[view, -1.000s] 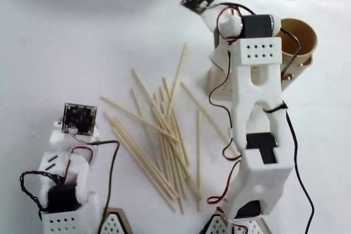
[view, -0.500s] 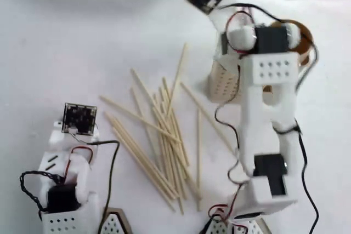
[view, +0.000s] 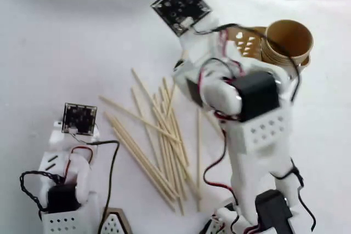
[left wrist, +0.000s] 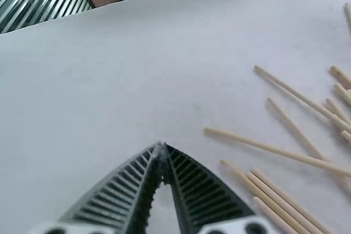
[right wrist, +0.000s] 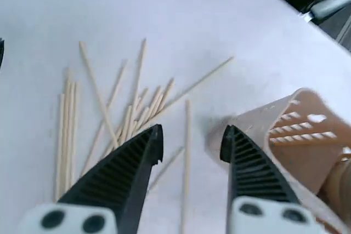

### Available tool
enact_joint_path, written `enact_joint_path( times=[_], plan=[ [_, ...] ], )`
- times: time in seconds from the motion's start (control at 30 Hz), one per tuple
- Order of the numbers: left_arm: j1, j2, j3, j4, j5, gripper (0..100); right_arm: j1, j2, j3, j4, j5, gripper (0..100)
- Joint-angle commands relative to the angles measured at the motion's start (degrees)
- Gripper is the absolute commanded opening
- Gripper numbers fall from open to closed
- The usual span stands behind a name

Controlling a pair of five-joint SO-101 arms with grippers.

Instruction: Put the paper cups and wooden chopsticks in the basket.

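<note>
Bright even light, faint soft shadows

The white left arm (view: 64,190) sits folded at the white table's (view: 82,36) near edge, black ribbed left gripper (left wrist: 162,149) closed; the right arm (view: 258,135) extends toward the far edge, right gripper (right wrist: 192,138) spread.

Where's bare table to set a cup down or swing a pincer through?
Widest bare table: the far corner between the chopsticks and the far edge, beyond the left pincer. Crowded: the middle under the chopsticks, and by the basket and paper cups, where the open right pincer hangs.
</note>
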Motion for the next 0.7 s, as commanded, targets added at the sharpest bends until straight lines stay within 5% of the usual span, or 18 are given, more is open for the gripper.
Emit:
enact_joint_path(
  times=[0.0, 0.2, 0.67],
  plan=[
    [-1.7, -0.4, -0.5, -1.4, -0.4, 2, -1.2, 4.2, 3.3, -0.1, -7.7, 17.9],
    [-2.1, -0.4, -0.2, -2.5, -0.4, 2, -1.5, 19.7, 5.6, -4.3, -15.0, 18.0],
    [-2.1, -0.4, -0.2, -2.5, -0.4, 2, 2.3, 49.9, -1.2, -20.0, -15.2, 17.6]
  ],
)
